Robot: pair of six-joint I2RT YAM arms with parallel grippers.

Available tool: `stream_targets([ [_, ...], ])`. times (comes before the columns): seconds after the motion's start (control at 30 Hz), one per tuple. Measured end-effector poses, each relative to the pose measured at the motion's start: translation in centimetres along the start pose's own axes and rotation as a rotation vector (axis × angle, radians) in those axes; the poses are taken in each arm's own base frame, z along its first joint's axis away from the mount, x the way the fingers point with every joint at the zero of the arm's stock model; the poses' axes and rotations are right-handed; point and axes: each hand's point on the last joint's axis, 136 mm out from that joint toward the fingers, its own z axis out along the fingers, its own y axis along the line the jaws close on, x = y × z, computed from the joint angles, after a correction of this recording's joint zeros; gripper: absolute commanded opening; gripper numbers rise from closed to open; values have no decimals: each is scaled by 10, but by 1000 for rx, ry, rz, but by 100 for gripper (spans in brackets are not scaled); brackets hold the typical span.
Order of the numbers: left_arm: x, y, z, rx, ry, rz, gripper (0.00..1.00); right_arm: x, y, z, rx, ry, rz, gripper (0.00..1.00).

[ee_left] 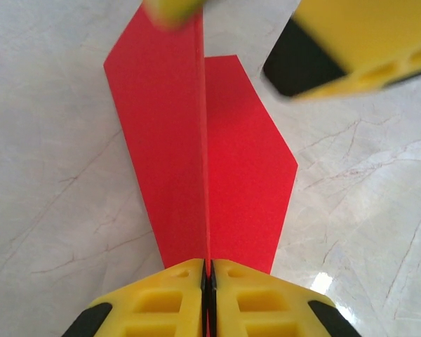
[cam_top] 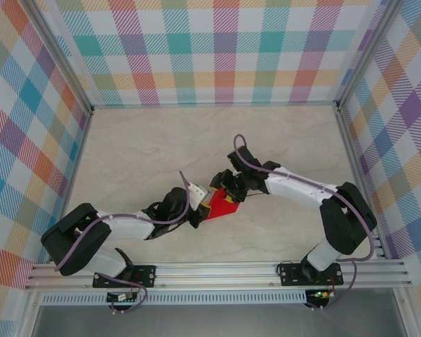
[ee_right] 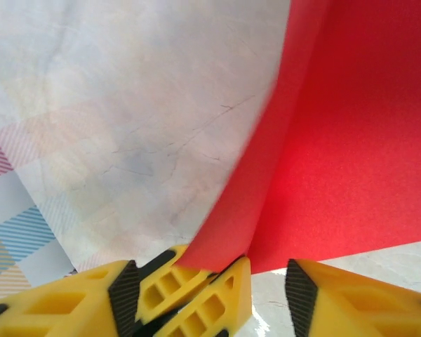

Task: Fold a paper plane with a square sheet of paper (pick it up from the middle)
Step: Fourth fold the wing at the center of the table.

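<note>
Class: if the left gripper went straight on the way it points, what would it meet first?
The left gripper is shut on the raised fold of the red paper. Straight on, along that fold, it would probably first meet a blurred yellow finger of the right gripper; depth there is unclear.

From here I see a pale, marble-veined table [cam_top: 161,154], shut in on three sides by pastel plaid walls [cam_top: 217,49]. Aluminium posts [cam_top: 56,56] stand at the far corners, and an aluminium rail [cam_top: 217,270] runs along its near edge.
</note>
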Motion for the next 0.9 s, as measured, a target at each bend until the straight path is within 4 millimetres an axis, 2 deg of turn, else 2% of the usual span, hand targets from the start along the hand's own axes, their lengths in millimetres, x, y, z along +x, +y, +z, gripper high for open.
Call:
stream_targets([
  [0.17, 12, -3, 5, 23, 52, -32, 11, -3, 3, -24, -53, -55, -115, 64],
  [0.27, 10, -4, 5, 28, 59, -68, 9, -4, -4, -28, -60, -71, -166, 64],
  [0.47, -1, -6, 7, 30, 47, -171, 8, -1, -29, -17, -34, -51, -233, 62],
  [0.63, 0, -7, 14, 34, 75, -262, 7, 0, -28, -5, -51, -21, -287, 58],
  [0.8, 4, -8, 21, 41, 109, -327, 7, 0, -38, 12, -24, 12, -309, 55],
  [0.9, 4, -10, 24, 48, 121, -348, 6, 0, -41, 16, -13, 19, -311, 55],
])
